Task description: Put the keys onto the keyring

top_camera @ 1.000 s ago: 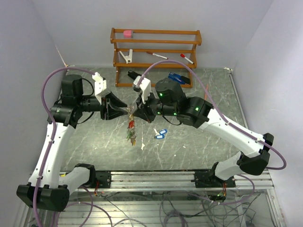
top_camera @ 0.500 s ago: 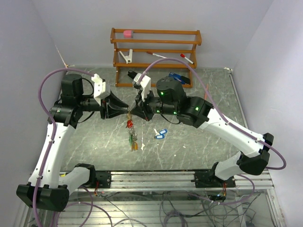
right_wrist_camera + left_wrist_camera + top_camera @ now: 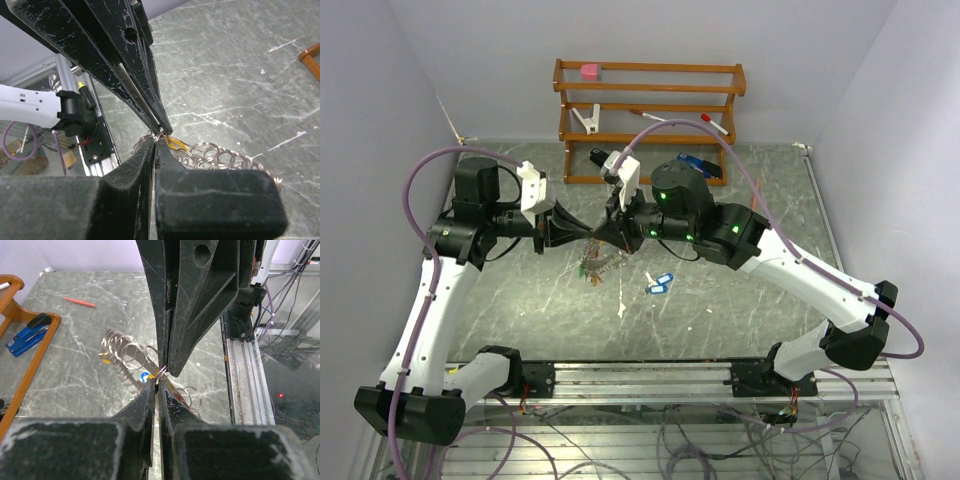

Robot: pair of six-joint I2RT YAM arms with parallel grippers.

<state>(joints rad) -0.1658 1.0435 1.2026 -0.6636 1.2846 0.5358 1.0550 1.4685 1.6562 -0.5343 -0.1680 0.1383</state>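
Observation:
The keyring shows as a bunch of silvery wire loops hanging between the two grippers above the table's middle. Keys with coloured tags hang in the bunch: a green tag, a yellow tag, and the yellow tag again in the right wrist view. My left gripper is shut on a thin loop of the keyring. My right gripper is shut on the same loop, tip to tip with the left. The other loops of the keyring trail behind it. A separate blue-tagged key lies on the table.
A wooden rack stands at the back with a pink block, a white clip and pens. A blue stapler lies at its foot. A red pen and a white scrap lie on the table. A metal rail runs along the near edge.
The left gripper has closed on the loop held by the right gripper. The bunch of keys, which hung long and low, is now drawn up close under the fingertips.

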